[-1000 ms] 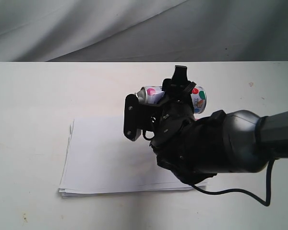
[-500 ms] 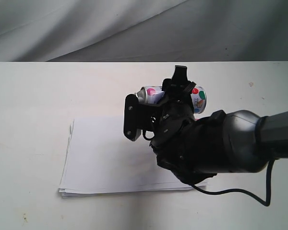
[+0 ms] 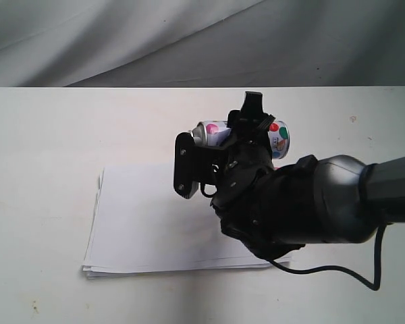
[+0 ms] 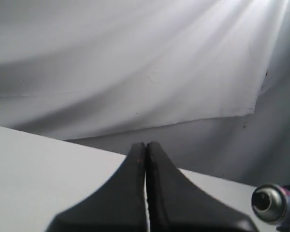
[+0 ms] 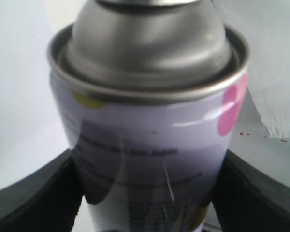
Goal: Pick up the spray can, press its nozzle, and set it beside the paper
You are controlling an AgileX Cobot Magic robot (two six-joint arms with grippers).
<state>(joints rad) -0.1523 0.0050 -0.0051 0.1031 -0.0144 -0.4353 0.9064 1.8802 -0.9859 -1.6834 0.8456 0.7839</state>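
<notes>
The spray can (image 3: 278,138) lies sideways in the air over the far edge of the paper (image 3: 142,223), its silver domed top (image 3: 201,133) pointing left. My right gripper (image 3: 246,131) is shut on the can's body. In the right wrist view the can (image 5: 150,140) fills the frame between both black fingers (image 5: 38,193), dome up; the nozzle is cut off by the frame edge. My left gripper (image 4: 145,145) is shut and empty, held above the white table, with the can's top (image 4: 268,203) seen end-on to one side.
The white table (image 3: 47,135) carries only the stack of sheets. A grey cloth backdrop (image 3: 189,40) hangs behind the table's far edge. The right arm's bulky black wrist (image 3: 290,209) and its cable (image 3: 364,270) overhang the paper's right part.
</notes>
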